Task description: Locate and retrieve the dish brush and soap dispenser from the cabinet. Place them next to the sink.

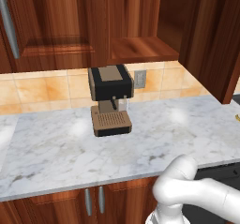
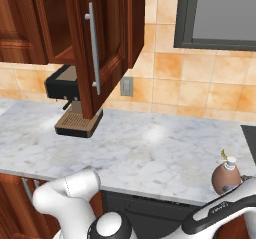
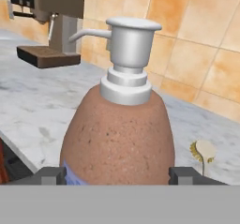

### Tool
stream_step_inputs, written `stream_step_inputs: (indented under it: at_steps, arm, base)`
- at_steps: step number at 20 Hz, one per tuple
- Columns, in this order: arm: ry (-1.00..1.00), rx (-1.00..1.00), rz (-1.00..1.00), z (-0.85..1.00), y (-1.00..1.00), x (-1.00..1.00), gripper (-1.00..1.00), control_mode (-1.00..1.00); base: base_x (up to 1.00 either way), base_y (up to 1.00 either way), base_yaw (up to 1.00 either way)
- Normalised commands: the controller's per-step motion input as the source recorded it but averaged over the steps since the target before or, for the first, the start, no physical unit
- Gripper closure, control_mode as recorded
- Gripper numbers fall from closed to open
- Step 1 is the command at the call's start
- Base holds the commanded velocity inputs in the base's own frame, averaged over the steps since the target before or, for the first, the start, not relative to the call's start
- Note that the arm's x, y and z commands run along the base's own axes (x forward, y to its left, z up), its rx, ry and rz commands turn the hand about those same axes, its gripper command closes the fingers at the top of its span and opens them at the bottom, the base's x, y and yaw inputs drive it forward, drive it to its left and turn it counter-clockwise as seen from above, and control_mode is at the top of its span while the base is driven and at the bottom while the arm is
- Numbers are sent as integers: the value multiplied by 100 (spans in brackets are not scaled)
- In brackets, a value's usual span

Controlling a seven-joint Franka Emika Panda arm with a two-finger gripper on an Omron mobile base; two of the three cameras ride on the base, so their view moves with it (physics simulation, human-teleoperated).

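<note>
1. A white-and-grey marbled countertop (image 1: 56, 153) runs below a tan tiled wall (image 2: 200, 83); a brown and black coffee machine (image 1: 110, 100) stands at the back, under the dark reddish-brown wooden wall cabinet (image 1: 145, 47), whose door (image 2: 102, 48) hangs open.
2. The rounded brownish-mauve soap dispenser (image 3: 119, 134) stands upright on the counter near its front edge, long axis vertical, white pump spout pointing toward the coffee machine.
3. The two-finger gripper (image 3: 117, 175) sits with one dark fingertip (image 3: 51, 175) at each side of the bottle; real contact cannot be told.
4. The small dish brush (image 3: 204, 153) lies just beyond the bottle; bare marble stretches between it and the machine.
</note>
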Motion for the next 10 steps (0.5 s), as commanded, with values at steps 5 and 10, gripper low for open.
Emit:
stream_step_inputs:
  at_steps: [5, 10]
  arm:
    - [2, 2, 5, -22, -13, 6, 100, -100]
    - [-4, 0, 7, -26, -18, 15, 100, -100]
  base:
    - [0, 0, 0]
    - [0, 0, 0]
